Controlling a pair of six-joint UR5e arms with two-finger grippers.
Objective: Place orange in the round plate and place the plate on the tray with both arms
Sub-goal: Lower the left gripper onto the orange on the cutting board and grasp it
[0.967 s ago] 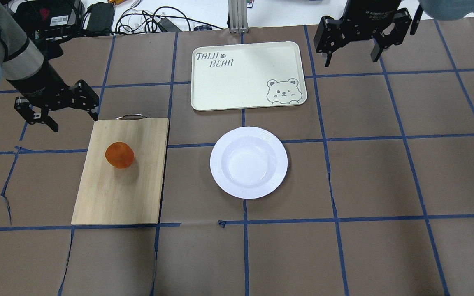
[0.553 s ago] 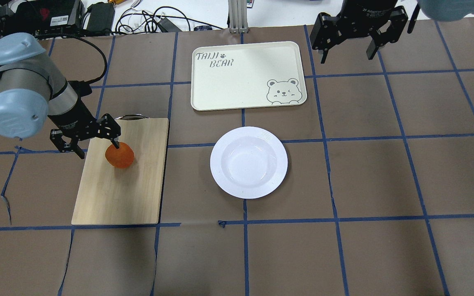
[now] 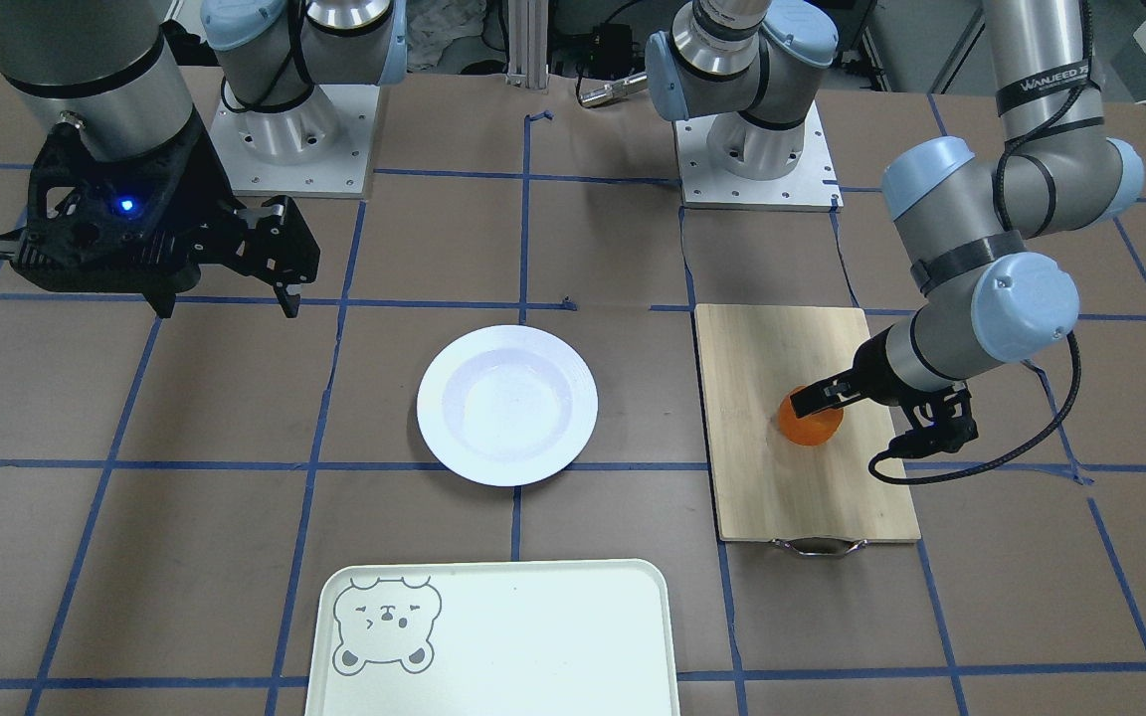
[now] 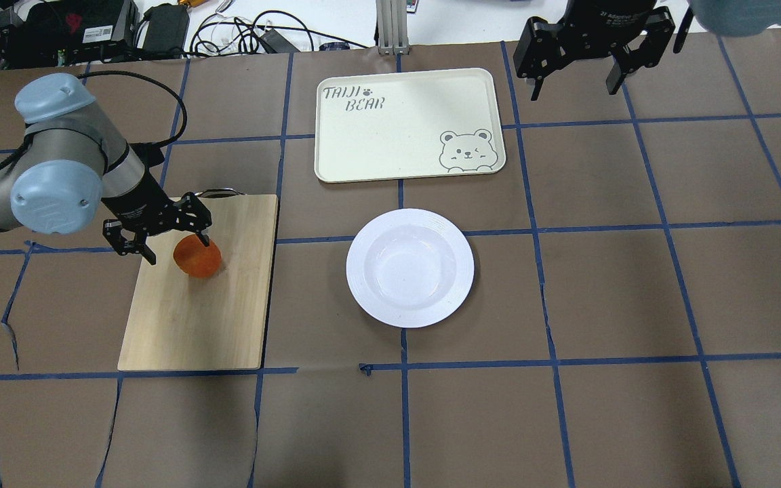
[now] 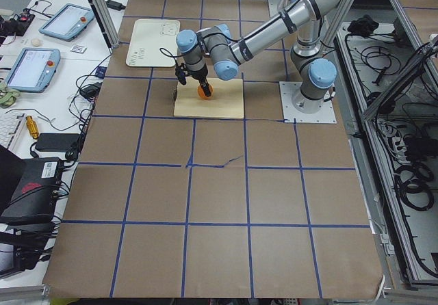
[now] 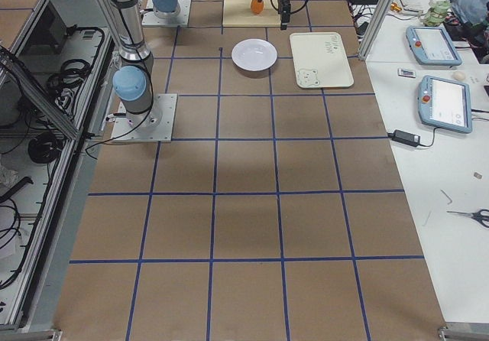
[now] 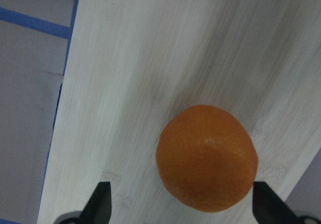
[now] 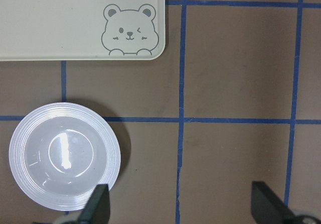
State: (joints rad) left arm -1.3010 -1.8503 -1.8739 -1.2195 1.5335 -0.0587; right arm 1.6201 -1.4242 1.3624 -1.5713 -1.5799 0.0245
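The worktop [image 4: 634, 291] is a brown surface gridded with blue tape. It carries every item listed here and lies under both of my sets of jaws.

The tray [image 4: 409, 125] is pale and rectangular, with a grey bear face in one corner. It sits flat to the left of my right jaws, with the bear corner nearest to them. From my left jaws it is well apart, farther out and to the right.

The cutting board [image 4: 194, 318] is light wood with a metal handle at its far end. It lies directly beneath my left jaws.

The round plate [image 4: 455, 244] is white and rests on the worktop, touching neither the tray nor the board. From my right jaws it lies back toward my base and to the left. From my left jaws it lies to the right, past the board's edge.

The orange [image 7: 205, 158] rests on the board below the two fingers of my left jaws.

My left jaws are spread over the orange, not pinching it. One fingertip [image 7: 266, 206] is at the fruit's edge as I see it, though I cannot tell whether it touches. The other fingertip [image 7: 100, 201] stands apart from the fruit.

My right jaws are spread wide and held high over the worktop.
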